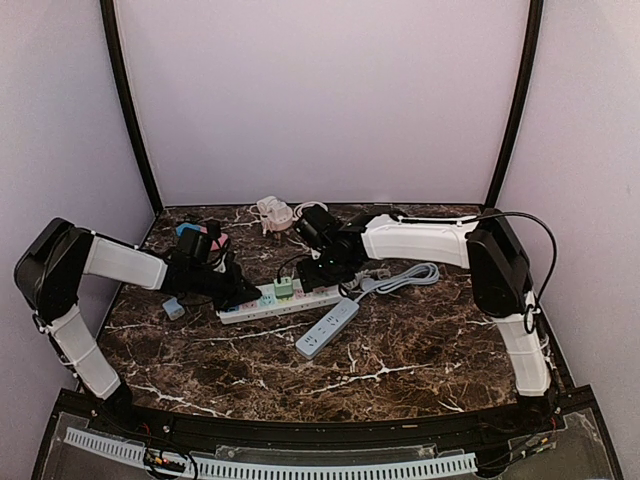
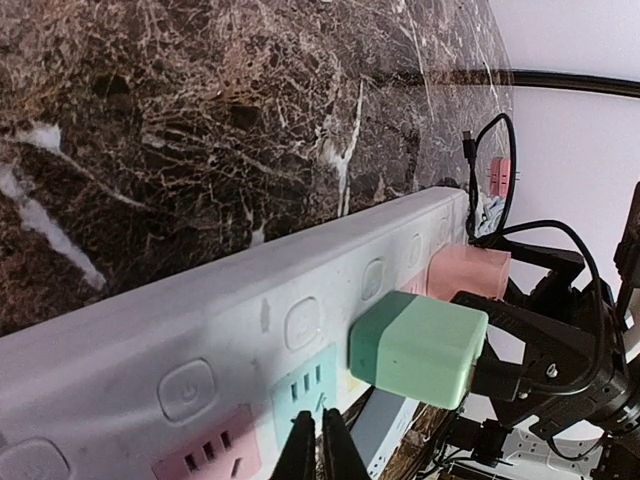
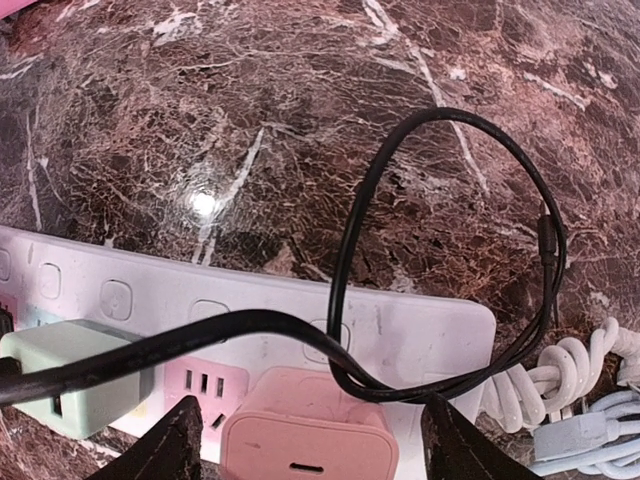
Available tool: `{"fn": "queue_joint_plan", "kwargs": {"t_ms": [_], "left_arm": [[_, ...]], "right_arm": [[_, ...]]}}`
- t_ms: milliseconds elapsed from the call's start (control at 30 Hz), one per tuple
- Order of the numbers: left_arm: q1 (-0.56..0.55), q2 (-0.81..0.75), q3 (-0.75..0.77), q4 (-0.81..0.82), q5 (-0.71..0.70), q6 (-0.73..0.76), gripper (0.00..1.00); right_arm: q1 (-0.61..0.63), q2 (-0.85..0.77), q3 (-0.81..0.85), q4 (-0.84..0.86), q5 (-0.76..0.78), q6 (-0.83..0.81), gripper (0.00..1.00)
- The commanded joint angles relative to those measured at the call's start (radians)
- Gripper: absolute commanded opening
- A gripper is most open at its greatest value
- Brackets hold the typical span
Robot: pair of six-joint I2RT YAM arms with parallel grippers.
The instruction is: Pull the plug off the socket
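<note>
Grasp stage: straddling pink plug in strip mid-counter with right gripper wide open and empty, left gripper closed on nothing, seemingly bracing strip; next, clamping and pulling straight out.

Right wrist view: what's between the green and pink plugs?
Right wrist shows one empty socket on the power strip, with a black cable draped across there.

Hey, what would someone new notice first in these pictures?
A white strip at the scene's centre draws the eye. The right gripper straddles a pink plug in it, jaws open. A green plug sits next to it, with the left gripper shut at the strip.
</note>
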State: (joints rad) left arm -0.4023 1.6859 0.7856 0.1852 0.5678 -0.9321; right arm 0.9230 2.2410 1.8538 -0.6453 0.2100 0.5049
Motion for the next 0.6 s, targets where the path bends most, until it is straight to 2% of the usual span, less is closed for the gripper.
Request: {"fn": "queue_joint_plan", "kwargs": {"t_ms": [0, 233, 567], "left_arm": [[-0.011, 0.019, -0.023, 0.053, 0.028, -0.011, 0.04], [-0.016, 0.054, -0.028, 0.008, 0.004, 0.002, 0.03], [-0.018, 0.088, -0.021, -0.149, -0.119, 0.025, 0.02]], "right_arm": [[0.011, 0.036, 0.048, -0.034, 0.016, 0.005, 0.70], [0.022, 0.046, 0.070, -0.053, 0.047, 0.018, 0.62], [0.040, 0.022, 0.079, -0.053, 0.088, 0.014, 0.39]]}}
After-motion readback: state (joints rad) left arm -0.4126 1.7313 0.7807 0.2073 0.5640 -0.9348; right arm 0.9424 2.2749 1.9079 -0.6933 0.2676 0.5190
